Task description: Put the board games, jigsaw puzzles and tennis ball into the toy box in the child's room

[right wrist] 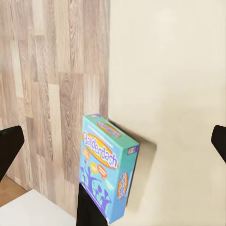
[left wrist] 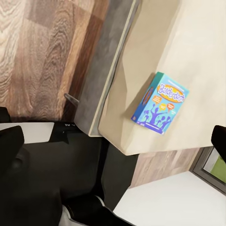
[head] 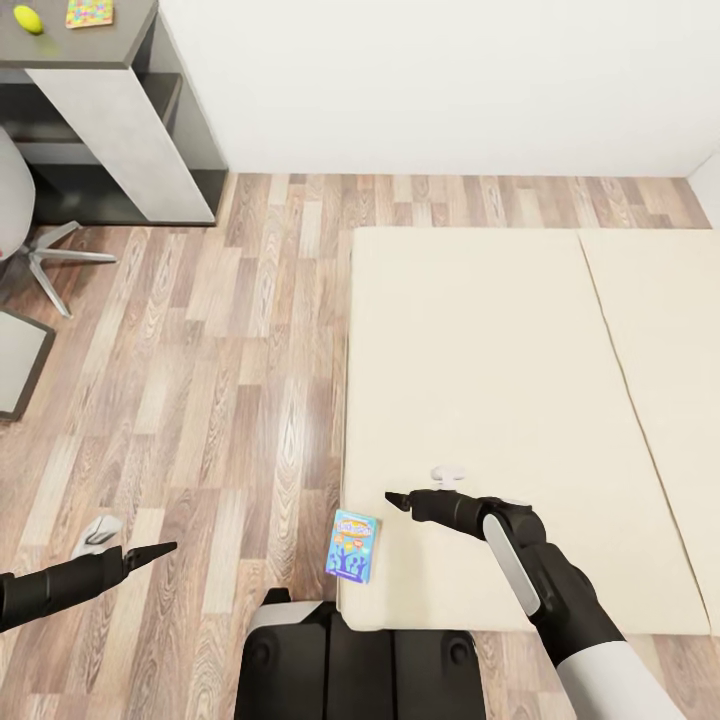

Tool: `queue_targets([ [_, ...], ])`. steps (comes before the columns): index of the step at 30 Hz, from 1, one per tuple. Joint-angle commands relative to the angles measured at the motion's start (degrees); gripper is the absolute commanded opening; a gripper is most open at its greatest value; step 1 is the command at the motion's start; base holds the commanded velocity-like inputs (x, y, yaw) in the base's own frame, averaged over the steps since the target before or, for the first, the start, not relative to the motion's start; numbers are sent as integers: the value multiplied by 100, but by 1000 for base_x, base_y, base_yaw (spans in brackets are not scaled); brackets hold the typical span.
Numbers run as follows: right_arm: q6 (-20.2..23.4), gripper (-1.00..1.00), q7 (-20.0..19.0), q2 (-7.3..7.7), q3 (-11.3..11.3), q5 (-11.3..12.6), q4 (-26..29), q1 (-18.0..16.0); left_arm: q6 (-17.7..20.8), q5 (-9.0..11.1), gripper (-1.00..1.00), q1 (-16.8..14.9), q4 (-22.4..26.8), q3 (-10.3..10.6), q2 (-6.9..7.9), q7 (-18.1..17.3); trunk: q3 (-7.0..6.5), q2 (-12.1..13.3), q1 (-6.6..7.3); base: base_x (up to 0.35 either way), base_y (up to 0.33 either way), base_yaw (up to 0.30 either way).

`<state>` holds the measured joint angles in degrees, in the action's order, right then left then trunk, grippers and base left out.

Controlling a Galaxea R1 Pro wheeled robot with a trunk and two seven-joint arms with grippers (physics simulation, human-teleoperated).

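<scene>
Tool state first: the right tool [head: 398,497] hangs over the near part of the bed with its fingers spread apart and nothing between them, as the right wrist view confirms; the left tool [head: 165,547] hovers over the floor, also empty, its fingertips at opposite edges of the left wrist view and therefore apart. The board game [head: 352,546], a blue and teal box, lies at the near left corner of the bed [head: 500,380], close to the mattress edge and just beside the right tool. Only one board game is seen on the bed. Well apart, on the table [head: 120,30] at the far left, rest the tennis ball [head: 28,19] and a flat colourful box [head: 89,12], probably a jigsaw puzzle or game. Judged from this layout, most of the task remains: these three items are not yet stowed, and the nearby board game is the likely next pickup.
</scene>
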<state>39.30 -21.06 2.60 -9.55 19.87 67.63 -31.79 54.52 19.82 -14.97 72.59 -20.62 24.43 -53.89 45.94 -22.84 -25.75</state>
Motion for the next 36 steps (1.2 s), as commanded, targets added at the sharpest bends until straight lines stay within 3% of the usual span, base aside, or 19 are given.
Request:
queue_targets([
  [1, 25, 100, -3, 4, -7, 8, 5, -2, 24, -4, 100, -1, 1, -4, 0, -21, -1, -8, -4, 0, 0, 0],
  [36, 17, 100, 21, -20, -12, -25, 5, -2, 24, -4, 100, -4, 1, -4, 0, -16, -324, -8, -4, 0, 0, 31],
])
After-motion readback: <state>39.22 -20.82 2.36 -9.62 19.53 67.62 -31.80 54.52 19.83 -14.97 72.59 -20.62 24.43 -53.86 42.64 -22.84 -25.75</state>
